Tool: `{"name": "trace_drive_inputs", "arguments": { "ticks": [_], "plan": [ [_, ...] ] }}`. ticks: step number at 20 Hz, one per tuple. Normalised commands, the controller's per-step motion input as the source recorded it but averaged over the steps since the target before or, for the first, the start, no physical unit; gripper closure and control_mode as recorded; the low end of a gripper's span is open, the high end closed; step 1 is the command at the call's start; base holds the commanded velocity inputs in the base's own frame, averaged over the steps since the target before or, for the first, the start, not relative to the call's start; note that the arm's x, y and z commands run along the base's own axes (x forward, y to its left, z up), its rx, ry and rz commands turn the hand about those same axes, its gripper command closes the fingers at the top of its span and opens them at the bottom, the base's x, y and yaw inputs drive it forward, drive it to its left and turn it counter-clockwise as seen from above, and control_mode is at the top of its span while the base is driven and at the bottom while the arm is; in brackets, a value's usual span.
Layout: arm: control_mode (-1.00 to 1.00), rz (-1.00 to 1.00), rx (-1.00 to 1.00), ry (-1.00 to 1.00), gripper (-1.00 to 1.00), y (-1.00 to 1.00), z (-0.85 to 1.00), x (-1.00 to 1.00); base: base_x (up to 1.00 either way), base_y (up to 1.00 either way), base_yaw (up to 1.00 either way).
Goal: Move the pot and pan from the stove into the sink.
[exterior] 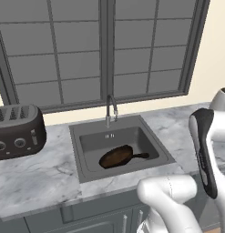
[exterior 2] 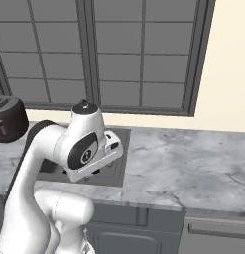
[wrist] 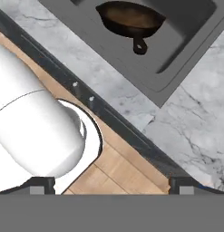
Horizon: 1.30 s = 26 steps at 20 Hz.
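We see the pan (exterior: 117,156) lying tilted in the sink (exterior: 86,132), its short handle pointing toward three o'clock in the left base view. The faucet (exterior: 111,108) stands at the basin's twelve o'clock edge, and a dark toaster (exterior: 17,131) sits on the marble counter (exterior: 36,177) at nine o'clock. In the hand view our gripper (wrist: 111,186) is spread wide, pinching nothing, with the pan near twelve o'clock.

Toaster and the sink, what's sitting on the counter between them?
Nothing: in the left base view the stretch of marble counter between the toaster and the sink is bare.
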Motion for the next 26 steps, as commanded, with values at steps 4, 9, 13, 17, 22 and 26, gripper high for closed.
{"name": "trace_drive_inputs", "arguments": {
  "ticks": [4,9,13,17,22,26],
  "plan": [
    [-1.0,0.01,0.03,-0.28,-1.0,-0.17,0.05,-0.33,0.0,0.0,0.0],
    [-1.0,0.0,0.0,0.0,-1.0,0.0,0.0,0.0,0.0,0.0,0.0],
    [1.0,0.0,0.0,-0.02,-1.0,0.0,0.0,-0.16,-0.38,-0.04,0.0],
    [1.0,0.0,0.0,0.0,-1.0,0.0,0.0,0.0,-0.92,-0.31,-0.03],
    [1.0,0.0,0.0,0.0,-1.0,0.0,0.0,0.0,-0.17,-0.23,-0.38],
    [1.0,0.0,0.0,0.0,-1.0,0.0,0.0,0.0,0.02,-0.17,-0.49]
  ]
}}
